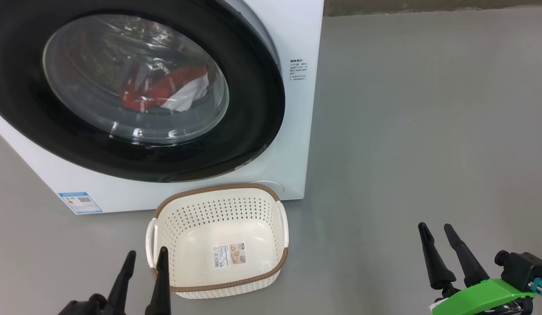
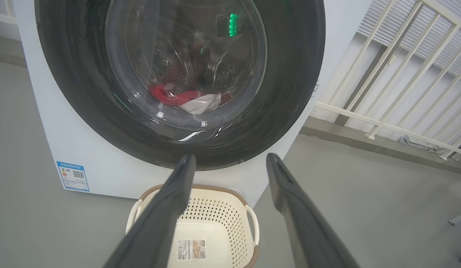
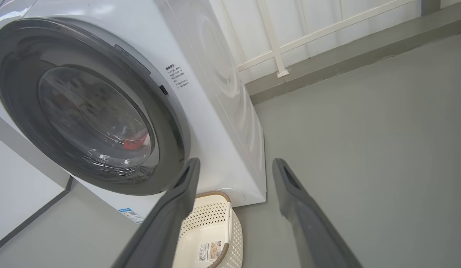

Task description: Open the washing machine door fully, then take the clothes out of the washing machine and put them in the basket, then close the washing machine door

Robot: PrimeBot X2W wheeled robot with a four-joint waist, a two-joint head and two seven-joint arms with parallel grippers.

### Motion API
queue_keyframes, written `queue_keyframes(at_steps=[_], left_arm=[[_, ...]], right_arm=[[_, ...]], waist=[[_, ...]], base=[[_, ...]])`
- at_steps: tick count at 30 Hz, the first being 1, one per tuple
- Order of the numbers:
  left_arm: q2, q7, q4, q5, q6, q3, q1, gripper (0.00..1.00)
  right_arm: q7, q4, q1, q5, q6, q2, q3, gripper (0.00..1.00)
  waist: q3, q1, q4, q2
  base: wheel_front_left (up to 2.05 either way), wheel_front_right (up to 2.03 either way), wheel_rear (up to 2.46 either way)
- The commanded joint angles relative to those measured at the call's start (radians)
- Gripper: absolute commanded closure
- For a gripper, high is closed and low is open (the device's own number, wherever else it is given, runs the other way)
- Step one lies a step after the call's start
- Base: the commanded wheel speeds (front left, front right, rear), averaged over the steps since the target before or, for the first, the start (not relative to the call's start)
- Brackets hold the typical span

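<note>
Dark fingers (image 1: 433, 258), grey floor (image 1: 406, 131), white railing (image 2: 383, 126)

washing machine door (image 1: 251, 127) closed | clothes (image 1: 166, 89) behind glass | basket (image 1: 218, 210) on floor in front

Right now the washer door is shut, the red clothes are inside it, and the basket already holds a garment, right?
No: the basket is empty, as the head view shows. The washing machine door is shut and the red clothes are inside it.
</note>
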Motion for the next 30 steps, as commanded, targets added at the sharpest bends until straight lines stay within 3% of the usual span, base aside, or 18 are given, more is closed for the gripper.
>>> queue_keyframes(at_steps=[1, 15, 30], left_arm=[[0.013, -0.015, -0.019, 0.030, 0.004, 0.024, -0.011, 0.00], [0.017, -0.057, 0.005, 0.146, 0.012, 0.033, -0.013, 0.00], [0.017, -0.058, 0.007, 0.146, 0.023, 0.034, -0.016, 0.00]], right_arm=[[-0.016, -0.029, -0.002, -0.026, 0.001, -0.024, 0.011, 0.00], [-0.057, -0.029, 0.019, -0.170, 0.001, -0.026, -0.028, 0.00], [-0.058, -0.027, 0.029, -0.179, 0.001, -0.018, -0.065, 0.00]], waist=[[0.002, 0.0000, -0.001, 0.0000], [0.017, 0.0000, -0.003, 0.0000], [0.017, 0.0000, 0.000, 0.0000]], base=[[0.00, 0.00, 0.00], [0.00, 0.00, 0.00], [0.00, 0.00, 0.00]])
